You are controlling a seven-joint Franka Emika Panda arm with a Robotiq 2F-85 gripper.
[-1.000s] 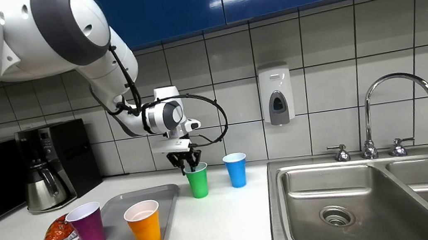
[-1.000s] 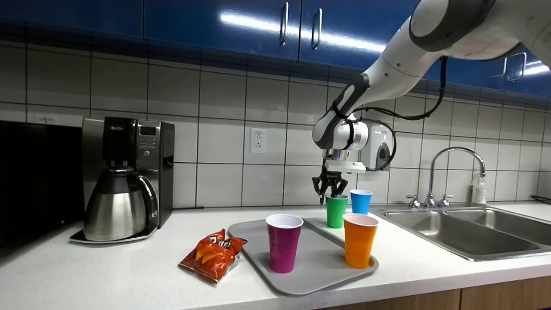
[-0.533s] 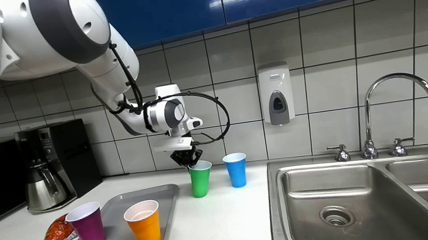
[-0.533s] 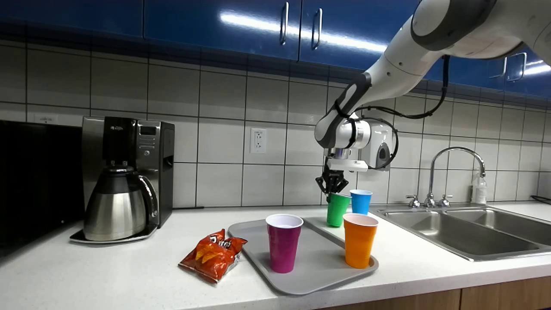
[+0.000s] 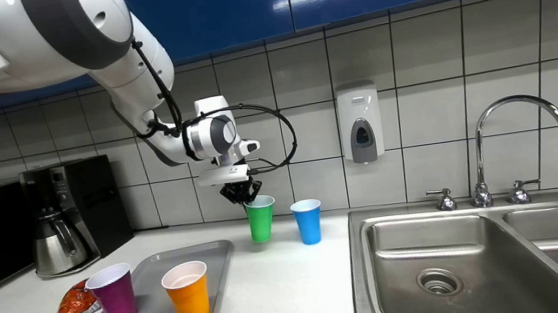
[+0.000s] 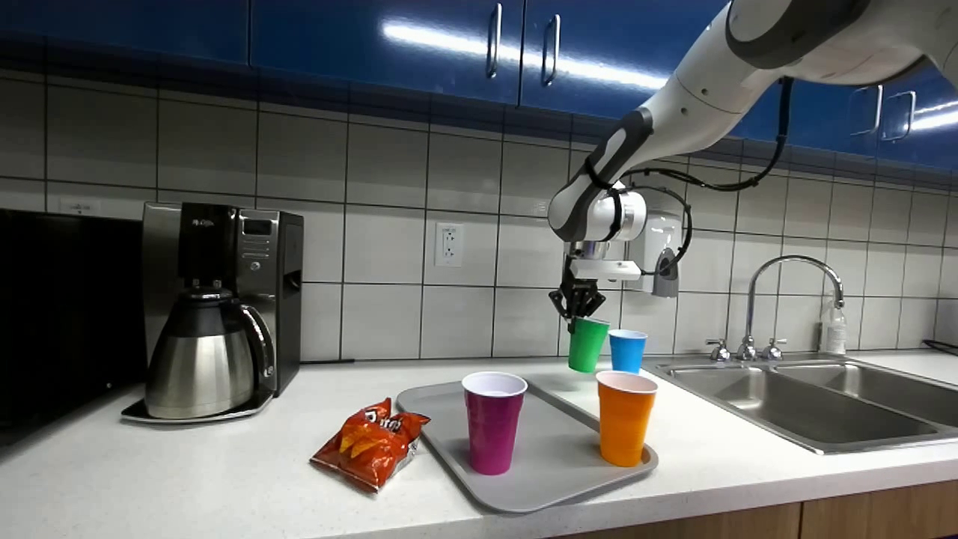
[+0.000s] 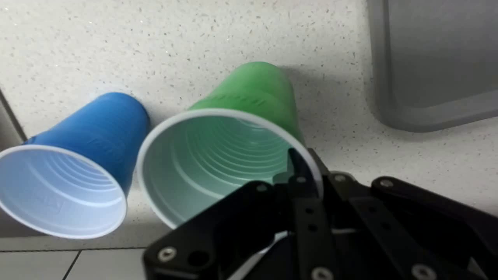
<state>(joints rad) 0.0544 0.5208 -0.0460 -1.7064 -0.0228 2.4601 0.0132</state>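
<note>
The green cup (image 5: 261,221) looks plastic, the faucet (image 5: 480,161) glossy metal.

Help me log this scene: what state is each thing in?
Green cup: held above counter, slightly tilted
End effector: shut on green cup
Blue cup: upright on counter
Tray: flat on counter
Purple cup: upright on tray
Orange cup: upright on tray
Bag: crumpled
Carafe: docked in coffee maker
Faucet: not running
Cupboards: closed

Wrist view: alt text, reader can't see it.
A black tool pinches a green cup by its rim, one finger inside. A blue cup stands at left; the corner of a gray tray shows at upper right on a speckled counter.
</note>
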